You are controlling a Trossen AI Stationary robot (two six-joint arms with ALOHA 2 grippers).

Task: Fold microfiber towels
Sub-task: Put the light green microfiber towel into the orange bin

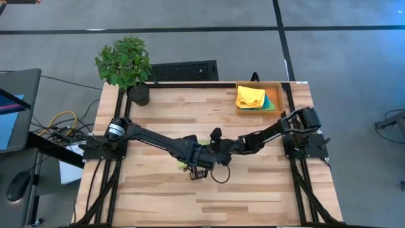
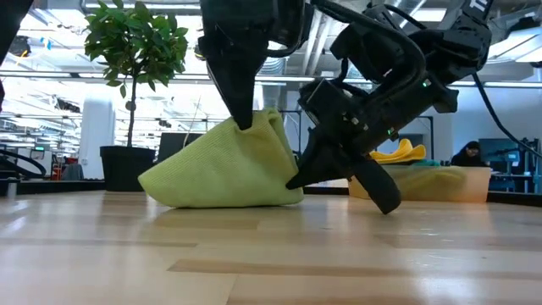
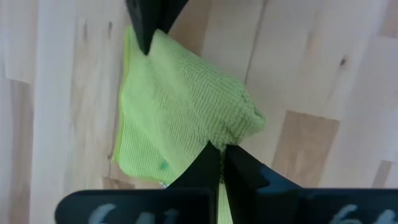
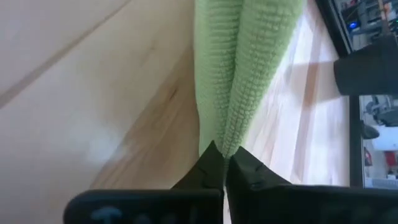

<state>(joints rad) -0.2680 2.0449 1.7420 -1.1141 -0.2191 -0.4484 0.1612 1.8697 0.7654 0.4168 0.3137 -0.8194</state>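
We pinch the green towel [image 2: 224, 169] tight with our left tool [image 3: 221, 152] and right tool [image 4: 224, 155], lifting it off the table [image 1: 253, 190] to fold it.

A potted plant [image 1: 126, 66] is seen at the far left corner of the wooden worktop [image 1: 253, 190], and a shallow orange tray [image 1: 277, 95] is set at the far right corner

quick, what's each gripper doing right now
Left gripper: shut on the lime towel.
Right gripper: shut on the same lime towel.
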